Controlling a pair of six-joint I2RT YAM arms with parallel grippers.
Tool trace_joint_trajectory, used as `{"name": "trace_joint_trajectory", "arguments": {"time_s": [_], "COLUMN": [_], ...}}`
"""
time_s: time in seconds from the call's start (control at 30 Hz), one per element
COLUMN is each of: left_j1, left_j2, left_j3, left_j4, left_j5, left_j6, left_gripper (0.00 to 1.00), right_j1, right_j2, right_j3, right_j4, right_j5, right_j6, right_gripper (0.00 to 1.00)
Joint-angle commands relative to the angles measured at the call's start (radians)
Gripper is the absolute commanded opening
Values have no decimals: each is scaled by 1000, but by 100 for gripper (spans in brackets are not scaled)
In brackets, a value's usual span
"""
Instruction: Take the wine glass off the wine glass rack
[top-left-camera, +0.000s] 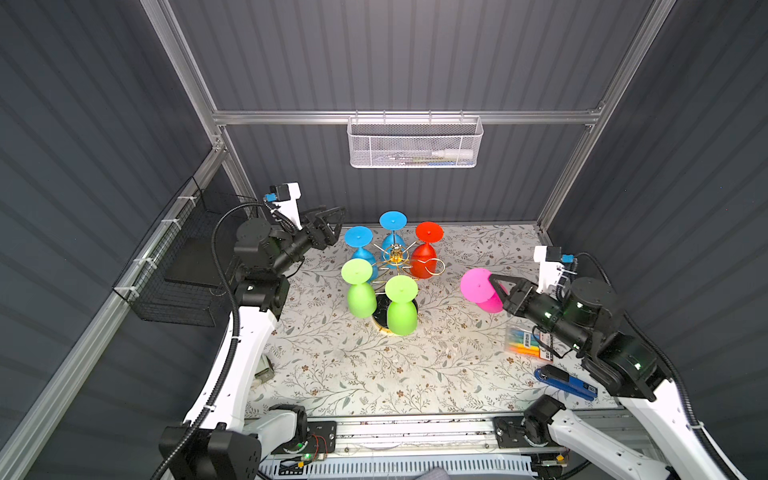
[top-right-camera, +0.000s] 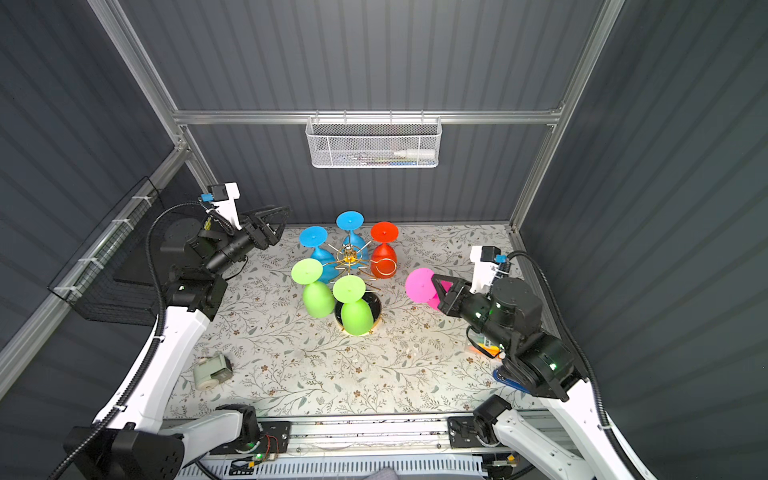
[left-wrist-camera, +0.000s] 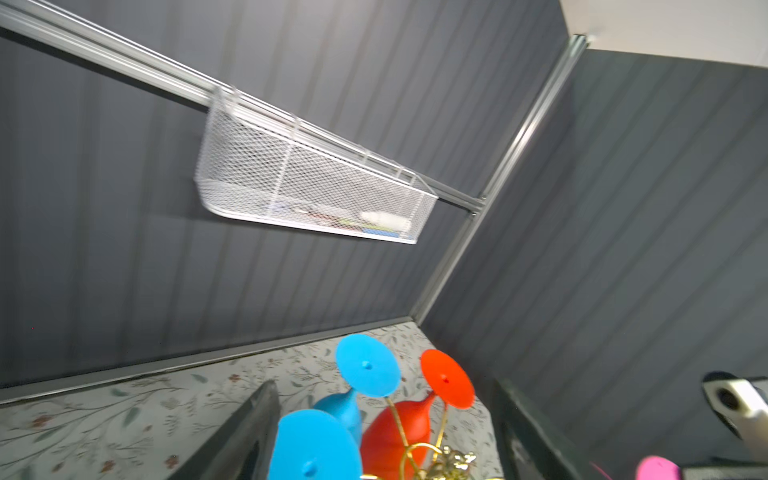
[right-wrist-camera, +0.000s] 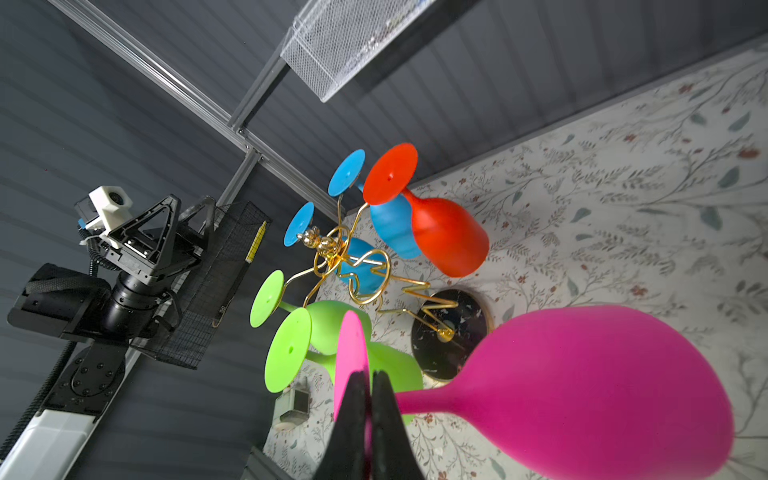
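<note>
Two end effectors are in view. The right end effector (top-left-camera: 495, 286) has its black jaws pinched narrow around the thin stem of the pink wine glass (top-left-camera: 478, 286). In the right wrist view the two fingertips (right-wrist-camera: 357, 386) press together just behind the glass's flat round foot, and the smooth, matte, rounded bowl swells out past them. The glass is held tilted, with its foot facing the wine glass rack (top-left-camera: 395, 255) and its bowl pointing away. It is off the rack and near it, on the right in both top views, and no part of it touches the wire.

The left end effector (top-left-camera: 337, 226) hovers on the far left side of the rack with its jaws wide apart and nothing between them. It is close to the foot of the nearest blue glass (top-left-camera: 358, 237).

The rack is thin, shiny gold wire: a central post with arms radiating out into loops, standing on a round, glossy black marbled base (right-wrist-camera: 449, 328) with a gold rim. One loop (top-left-camera: 434, 266) on the side towards the pink glass holds nothing. Five matte glasses hang upside down from the other arms: two blue, one red glass (top-left-camera: 424, 259) and two green glasses (top-left-camera: 401, 311).

Beneath them, the surface (top-left-camera: 374, 374) is covered in a pale cloth printed with leaves and small flowers. A white mesh basket (top-left-camera: 415, 145) hangs on the grey ribbed back wall, and a black wire basket (top-left-camera: 178, 291) hangs on the left wall.
</note>
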Motion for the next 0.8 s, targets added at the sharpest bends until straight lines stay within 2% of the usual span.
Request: {"name": "trace_joint_trajectory", "arguments": {"time_s": [0.0, 0.07, 0.13, 0.27, 0.33, 0.53, 0.77], "left_j1": [-3, -20, -59, -176, -203, -235, -290], "left_j2": [56, 85, 112, 169, 191, 259, 277], "left_j3": [45, 48, 76, 198, 239, 239, 256], "left_j4": [138, 237, 245, 52, 38, 307, 314], "left_j5": [279, 341, 380, 409, 424, 514, 550], "left_j6": [-161, -230, -225, -47, -24, -224, -224], "left_gripper": [72, 70, 70, 70, 70, 70, 69], "right_j1": [-3, -3, -3, -3, -3, -2, 0], "right_j2": [12, 38, 74, 163, 207, 321, 415], "right_j3": [78, 125, 176, 291, 349, 461, 494], "right_j4": [-1, 29, 38, 37, 29, 66, 168], "right_j5": [63, 48, 30, -33, -71, -195, -290], "right_j6": [-127, -170, -212, -272, -296, -314, -277], "right_gripper": [0, 0, 0, 0, 0, 0, 0]}}
